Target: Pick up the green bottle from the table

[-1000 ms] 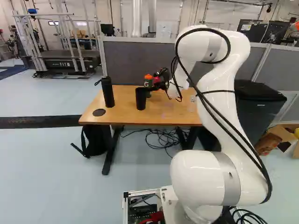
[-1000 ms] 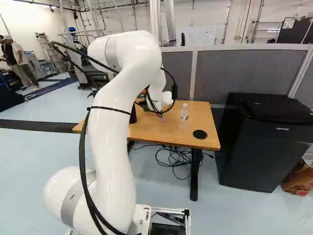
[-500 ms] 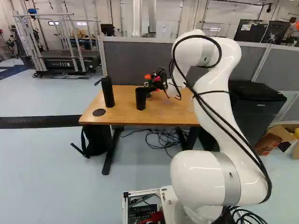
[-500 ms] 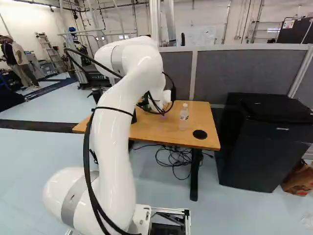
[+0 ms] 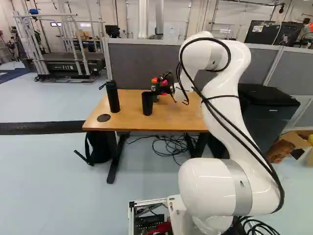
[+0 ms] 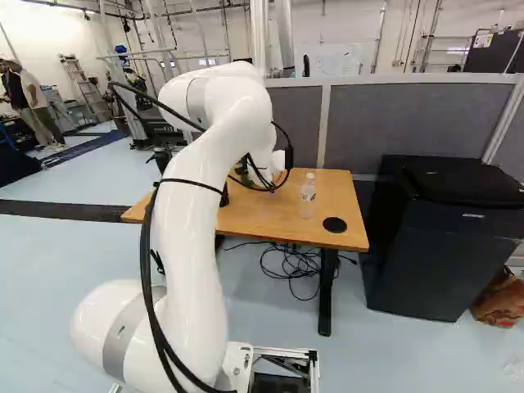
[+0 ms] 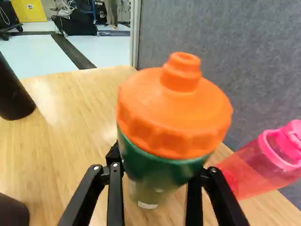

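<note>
Since the earlier frames the white arm has shifted a little, its raised bend now further left in the left base view and the gripper further left too, while the green bottle keeps its place on the wooden table. The bottle has a bright orange screw cap and stands near the table's far edge, by the grey partition. In the wrist view the gripper's two black fingers are spread wide, one on each side of the bottle's body below the cap; whether both touch it, I cannot tell. A pink bottle is just beside the green one, outside the fingers. In the left base view, a black cup stands slightly left of the green bottle and closer to the camera, with a tall black bottle further left. In the right base view, a clear bottle stands right of the arm.
</note>
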### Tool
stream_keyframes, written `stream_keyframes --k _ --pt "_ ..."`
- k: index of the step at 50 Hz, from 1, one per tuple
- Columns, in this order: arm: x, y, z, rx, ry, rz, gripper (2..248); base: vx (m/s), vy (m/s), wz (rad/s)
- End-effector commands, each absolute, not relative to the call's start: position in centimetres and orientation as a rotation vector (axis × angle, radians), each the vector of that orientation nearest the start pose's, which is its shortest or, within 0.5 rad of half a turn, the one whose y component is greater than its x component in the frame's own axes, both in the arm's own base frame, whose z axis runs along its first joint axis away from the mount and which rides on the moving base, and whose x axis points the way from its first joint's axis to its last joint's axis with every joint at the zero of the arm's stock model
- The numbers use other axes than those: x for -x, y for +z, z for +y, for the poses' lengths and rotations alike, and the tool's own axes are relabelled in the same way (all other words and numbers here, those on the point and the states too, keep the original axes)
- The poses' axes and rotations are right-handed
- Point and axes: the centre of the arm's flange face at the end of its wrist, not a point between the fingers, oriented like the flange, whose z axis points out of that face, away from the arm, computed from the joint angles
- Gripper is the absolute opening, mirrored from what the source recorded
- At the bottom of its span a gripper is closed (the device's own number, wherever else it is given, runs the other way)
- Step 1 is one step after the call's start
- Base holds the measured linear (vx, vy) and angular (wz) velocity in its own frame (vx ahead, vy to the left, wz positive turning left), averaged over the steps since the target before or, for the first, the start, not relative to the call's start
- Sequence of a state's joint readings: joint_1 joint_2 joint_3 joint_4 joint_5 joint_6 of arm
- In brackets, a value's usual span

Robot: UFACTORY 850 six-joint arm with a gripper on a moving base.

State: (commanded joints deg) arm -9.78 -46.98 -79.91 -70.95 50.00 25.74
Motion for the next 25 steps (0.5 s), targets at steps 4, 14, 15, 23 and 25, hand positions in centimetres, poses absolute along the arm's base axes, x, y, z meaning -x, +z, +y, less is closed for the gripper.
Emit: stream_keyframes --k 4,14,15,23,25 --pt "-69.4 31.8 -5.3 2.160 -1.491 -1.030 113 0.000 0.000 0.000" --pt "-69.3 32.5 -5.5 2.159 -1.503 -1.031 110 0.000 0.000 0.000" --pt "-69.3 32.7 -5.6 2.159 -1.505 -1.032 110 0.000 0.000 0.000" --pt "-69.1 33.7 -6.0 2.159 -1.523 -1.032 110 0.000 0.000 0.000" --pt "-69.0 34.0 -6.1 2.160 -1.527 -1.031 110 0.000 0.000 0.000"
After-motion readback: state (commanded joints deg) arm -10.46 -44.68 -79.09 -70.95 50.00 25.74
